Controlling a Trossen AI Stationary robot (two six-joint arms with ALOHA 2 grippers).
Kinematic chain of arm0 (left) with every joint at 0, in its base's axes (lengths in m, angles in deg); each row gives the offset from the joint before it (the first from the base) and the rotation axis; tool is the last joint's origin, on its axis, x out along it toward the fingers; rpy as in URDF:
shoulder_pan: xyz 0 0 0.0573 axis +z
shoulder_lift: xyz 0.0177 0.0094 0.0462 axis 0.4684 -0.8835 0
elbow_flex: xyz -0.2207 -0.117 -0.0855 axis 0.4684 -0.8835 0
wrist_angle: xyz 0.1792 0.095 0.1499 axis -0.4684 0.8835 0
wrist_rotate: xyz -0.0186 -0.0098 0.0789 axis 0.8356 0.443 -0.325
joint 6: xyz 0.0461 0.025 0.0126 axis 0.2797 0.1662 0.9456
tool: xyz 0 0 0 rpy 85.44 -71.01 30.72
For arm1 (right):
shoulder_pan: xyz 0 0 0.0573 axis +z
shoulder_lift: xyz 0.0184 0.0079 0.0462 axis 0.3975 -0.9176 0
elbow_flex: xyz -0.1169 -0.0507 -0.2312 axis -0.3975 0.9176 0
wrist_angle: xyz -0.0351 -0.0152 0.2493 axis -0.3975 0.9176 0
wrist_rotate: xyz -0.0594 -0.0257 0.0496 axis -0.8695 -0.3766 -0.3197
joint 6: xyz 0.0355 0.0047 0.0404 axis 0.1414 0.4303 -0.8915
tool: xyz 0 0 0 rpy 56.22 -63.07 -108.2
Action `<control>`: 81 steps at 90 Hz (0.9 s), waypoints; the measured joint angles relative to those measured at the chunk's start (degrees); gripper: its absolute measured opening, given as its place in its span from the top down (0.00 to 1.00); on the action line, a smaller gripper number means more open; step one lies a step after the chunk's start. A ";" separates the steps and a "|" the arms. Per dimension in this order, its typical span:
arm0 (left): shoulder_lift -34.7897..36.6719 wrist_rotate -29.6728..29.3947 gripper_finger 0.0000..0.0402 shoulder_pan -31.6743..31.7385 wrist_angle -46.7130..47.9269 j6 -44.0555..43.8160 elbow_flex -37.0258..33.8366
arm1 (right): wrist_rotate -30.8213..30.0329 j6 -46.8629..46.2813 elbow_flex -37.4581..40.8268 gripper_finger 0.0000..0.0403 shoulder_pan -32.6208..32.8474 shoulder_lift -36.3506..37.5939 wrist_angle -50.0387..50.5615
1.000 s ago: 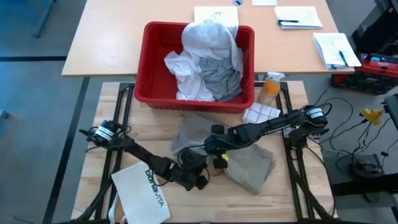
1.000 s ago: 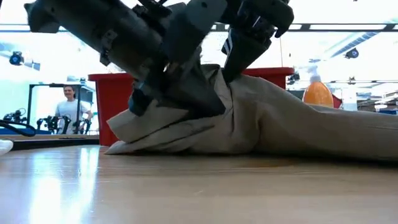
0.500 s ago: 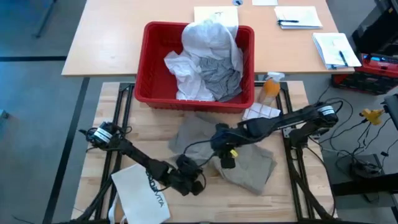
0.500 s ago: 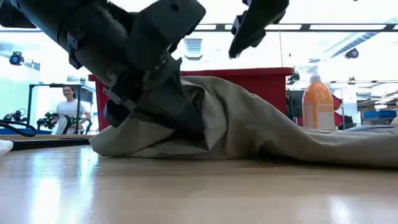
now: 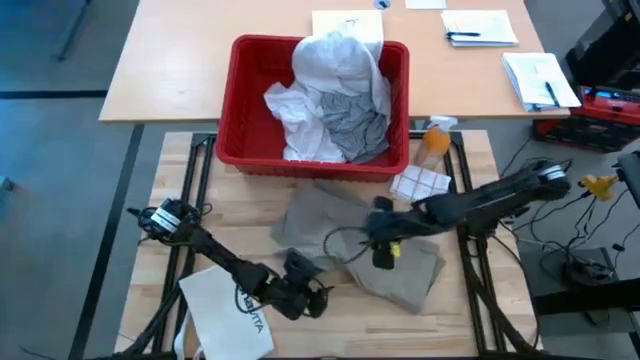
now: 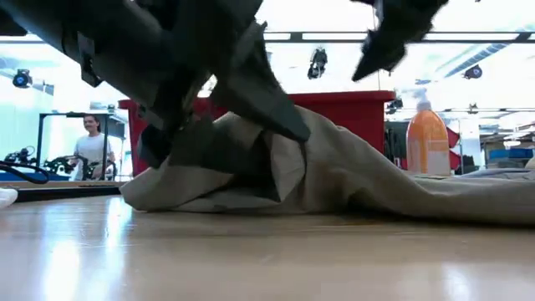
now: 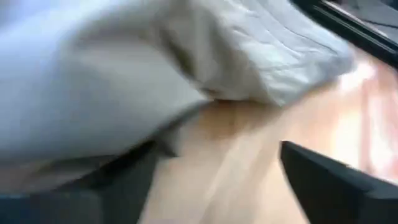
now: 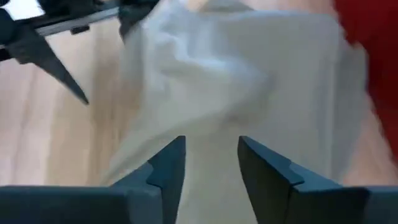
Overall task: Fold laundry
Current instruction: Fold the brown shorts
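Khaki-tan piece point(image 5: 400, 255) rumpled on table (seemingly part-folded)

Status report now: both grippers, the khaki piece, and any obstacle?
Left gripper open, at the khaki piece's near edge. Right gripper open above it. White bag lies beside the left arm.

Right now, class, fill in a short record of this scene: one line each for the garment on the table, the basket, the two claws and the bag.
garment on table: tan cloth, crumpled on the wooden table
basket: red basket behind it, holding a white shirt and a grey T-shirt
left claw: low at the cloth's near edge, fingers apart
right claw: above the cloth, open, holding nothing
bag: white bag, flat at the near left
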 joint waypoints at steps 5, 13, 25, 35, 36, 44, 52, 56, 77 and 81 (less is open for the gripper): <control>-0.83 -1.63 0.03 0.31 2.46 -1.90 -0.02 | 0.10 -2.21 3.22 0.73 0.52 3.70 -0.54; -2.53 -2.12 0.03 1.08 3.41 -3.52 -0.16 | -0.03 -5.66 8.28 0.78 1.00 7.97 -0.53; -4.02 -1.76 0.14 1.90 -6.48 0.72 -0.15 | 0.09 -10.30 13.63 0.83 2.38 11.91 -0.45; -5.42 -2.31 0.26 2.12 -13.82 6.38 -0.08 | -0.15 -13.70 16.76 0.86 3.55 13.03 -1.17; -5.53 -2.27 0.27 2.17 -14.30 6.55 -0.08 | -0.16 -14.00 17.01 0.86 3.70 13.04 -1.16; -6.16 -2.21 0.36 2.89 -14.79 6.01 -0.08 | 0.07 -15.29 18.23 0.88 4.69 12.98 -1.71; -6.58 -2.29 0.48 3.47 -12.68 1.20 -0.12 | 0.08 -15.43 19.87 0.89 5.61 12.31 -1.47; -6.61 -2.48 0.56 3.56 -12.67 -0.39 -0.15 | 0.08 -16.29 20.55 0.89 5.66 12.01 -1.69; -5.06 -3.26 0.97 3.41 -13.93 1.81 0.72 | -0.39 -22.71 23.98 0.92 5.48 11.85 -2.67; -4.93 -2.43 0.98 3.41 -13.98 1.98 0.81 | 0.41 -23.30 24.75 0.93 5.48 11.90 -3.08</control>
